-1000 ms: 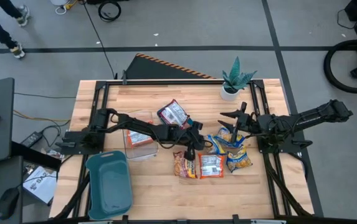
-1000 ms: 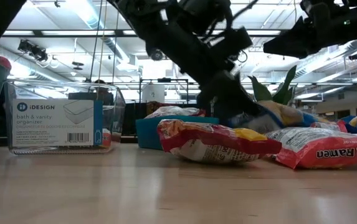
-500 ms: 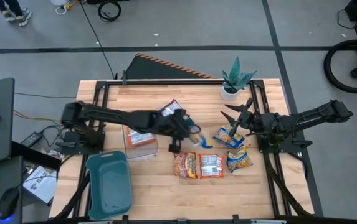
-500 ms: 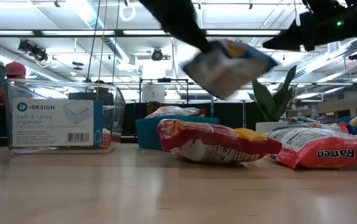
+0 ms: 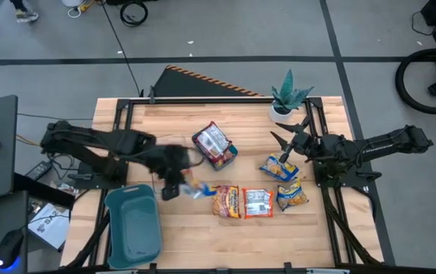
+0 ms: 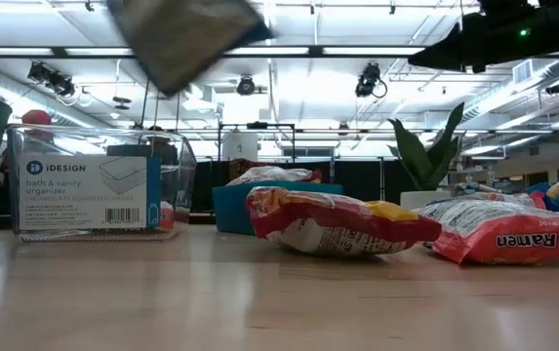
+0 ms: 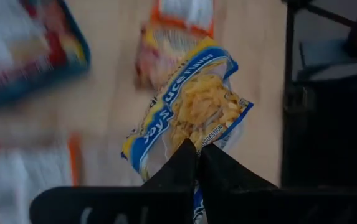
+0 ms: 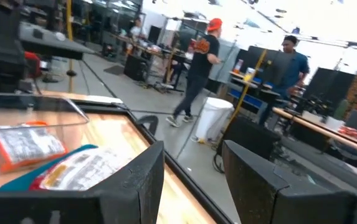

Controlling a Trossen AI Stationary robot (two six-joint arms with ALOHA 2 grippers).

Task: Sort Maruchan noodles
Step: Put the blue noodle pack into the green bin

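Overhead, these were the facts, line by line.

Left gripper: my left gripper hung above the table's left-middle, just past the near corner of the clear box, fingers pinched together on one packet.

Held packet: a yellow-and-blue crinkly plastic noodle packet, gripped by its edge and dangling clear of the wood; it showed as a blur in the high view and hung high in the low view.

Right gripper: my right gripper waited at the table's right side near the white-potted green plant, jaws partly open and holding nothing.

Sorted so far: red-and-white packets lay in the small teal tray at the table's middle.

Loose packets: an orange packet and a red-and-white packet lay side by side on the wooden table; two more yellow-and-blue packets lay just right of them.

Other bins: a clear plastic organizer box stood at the left; a large teal tray sat at the near-left corner.
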